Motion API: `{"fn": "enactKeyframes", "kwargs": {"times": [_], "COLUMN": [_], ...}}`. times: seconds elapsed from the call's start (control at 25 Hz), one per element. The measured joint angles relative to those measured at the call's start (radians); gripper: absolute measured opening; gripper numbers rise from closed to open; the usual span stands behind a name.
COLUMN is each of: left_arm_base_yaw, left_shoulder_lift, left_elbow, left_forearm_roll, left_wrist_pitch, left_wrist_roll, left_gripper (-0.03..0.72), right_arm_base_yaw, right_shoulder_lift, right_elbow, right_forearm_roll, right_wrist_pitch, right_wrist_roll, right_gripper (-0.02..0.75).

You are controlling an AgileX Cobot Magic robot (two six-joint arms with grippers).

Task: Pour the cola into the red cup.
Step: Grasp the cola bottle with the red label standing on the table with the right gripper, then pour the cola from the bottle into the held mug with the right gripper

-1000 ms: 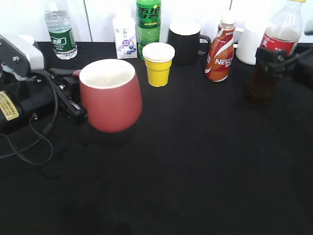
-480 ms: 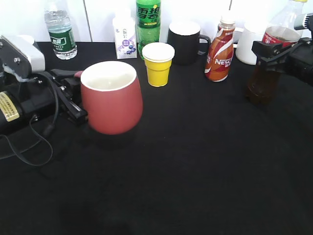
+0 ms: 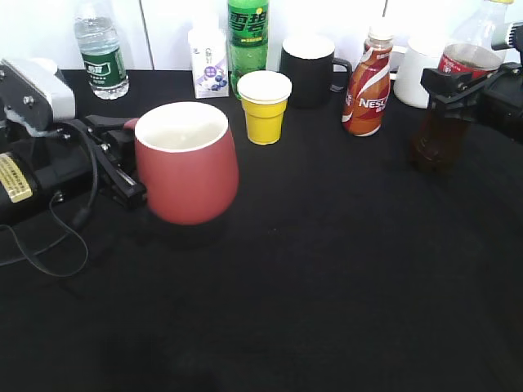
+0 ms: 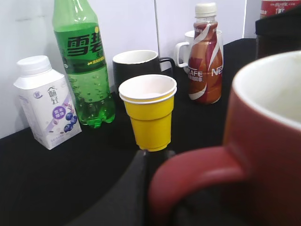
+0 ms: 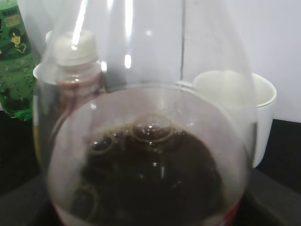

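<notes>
The red cup [image 3: 186, 167] is held up above the black table at the left, its white inside empty. My left gripper [image 3: 122, 167] is shut on the red cup's handle [image 4: 197, 172]. The cola bottle [image 3: 445, 131], with dark liquid and a red label, is at the far right, standing upright. My right gripper [image 3: 449, 86] is shut on the cola bottle at its label. In the right wrist view the cola bottle [image 5: 150, 179] fills the frame and hides the jaws.
Along the back stand a water bottle [image 3: 101, 57], a small milk carton [image 3: 210, 65], a green soda bottle [image 3: 248, 37], a yellow paper cup [image 3: 265, 106], a black mug [image 3: 310, 69], a Nescafe bottle [image 3: 367, 86] and a white mug [image 3: 415, 73].
My right gripper moved in and closed on the cola bottle between the earliest frame and half a second ago; since then nothing has visibly moved. The red cup has barely shifted.
</notes>
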Motion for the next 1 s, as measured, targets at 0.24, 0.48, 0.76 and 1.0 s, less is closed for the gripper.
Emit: {"fn": "enactKeyframes", "kwargs": {"times": [0.24, 0.48, 0.76, 1.0], "left_arm_base_yaw": [-0.092, -0.266, -0.347, -0.354], "left_shoulder_lift": [0.000, 0.007, 0.079, 0.093], "left_elbow": [-0.090, -0.313, -0.482, -0.497], "left_forearm_roll": [0.055, 0.061, 0.062, 0.061], "left_wrist_pitch": [0.095, 0.313, 0.386, 0.363], "left_wrist_roll": [-0.043, -0.076, -0.079, -0.080], "left_gripper": [0.060, 0.061, 0.061, 0.061], "right_arm_base_yaw": [0.000, 0.000, 0.000, 0.000], "right_shoulder_lift": [-0.129, -0.314, -0.331, -0.331], "right_elbow": [0.028, 0.028, 0.028, 0.028], "right_forearm_roll": [-0.213, -0.374, -0.417, -0.417], "right_wrist_pitch": [-0.023, -0.023, -0.084, -0.085], "right_wrist_roll": [0.000, 0.004, -0.328, -0.660], "right_gripper": [0.491, 0.491, 0.491, 0.491]}}
